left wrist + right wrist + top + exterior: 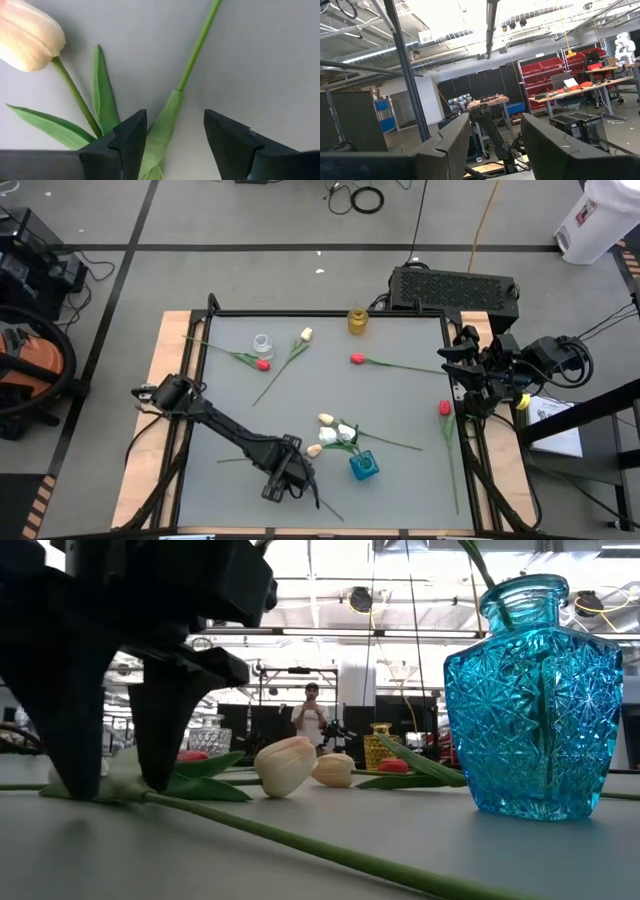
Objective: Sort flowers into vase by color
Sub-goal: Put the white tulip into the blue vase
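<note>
1. Left gripper (285,483) down at the table's near edge, jaws about half open with nothing between the pads as yet; straddling a green stem with a leaf (165,125) in the left wrist view, fingers (127,140) planted on either side of it.
2. Just beside that stem, a cream-pink tulip (27,35) lying flat on the grey table (400,400), head clear of the fingers.
3. A little further out, the blue vase (364,466) upright, already holding a bunch of pale tulips (340,430) — two or three heads, exact count not clear.
4. Well apart toward the far edge: a small clear vase (263,343) and a yellow vase (357,320), both apparently empty, though hard to confirm from above.
5. Loose on the table: a red tulip (262,364) touching or nearly touching the clear vase, a cream tulip (305,335) next to it, another red tulip (357,359) near the middle, a third red one (444,408) by the right edge.
6. Right gripper (462,385) parked off the table's right rim, jaws apart, holding nothing, aimed out at the room.
7. Judged progress: roughly a third done; pale group started, reds entirely unsorted, at least five flowers left.
</note>
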You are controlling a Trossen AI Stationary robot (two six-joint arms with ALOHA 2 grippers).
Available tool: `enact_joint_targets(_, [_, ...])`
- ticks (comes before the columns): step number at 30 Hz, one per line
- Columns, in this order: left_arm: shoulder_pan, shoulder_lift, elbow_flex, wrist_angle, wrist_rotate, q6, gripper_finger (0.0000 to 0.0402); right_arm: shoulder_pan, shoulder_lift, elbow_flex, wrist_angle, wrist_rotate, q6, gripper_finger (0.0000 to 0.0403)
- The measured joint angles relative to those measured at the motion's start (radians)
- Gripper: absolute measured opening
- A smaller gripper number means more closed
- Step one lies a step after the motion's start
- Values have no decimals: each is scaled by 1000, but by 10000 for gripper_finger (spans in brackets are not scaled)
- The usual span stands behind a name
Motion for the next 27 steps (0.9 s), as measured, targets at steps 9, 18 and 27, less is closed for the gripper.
enact_joint_targets(9, [-7,0,0,-11,0,0,149,0,0,0,0,0,0,169])
enact_joint_targets(18, [-7,0,0,-14,0,0,57,0,0,0,0,0,0,169])
enact_joint_targets(27, [-6,0,0,-14,-1,-2,6,0,0,0,0,0,0,169])
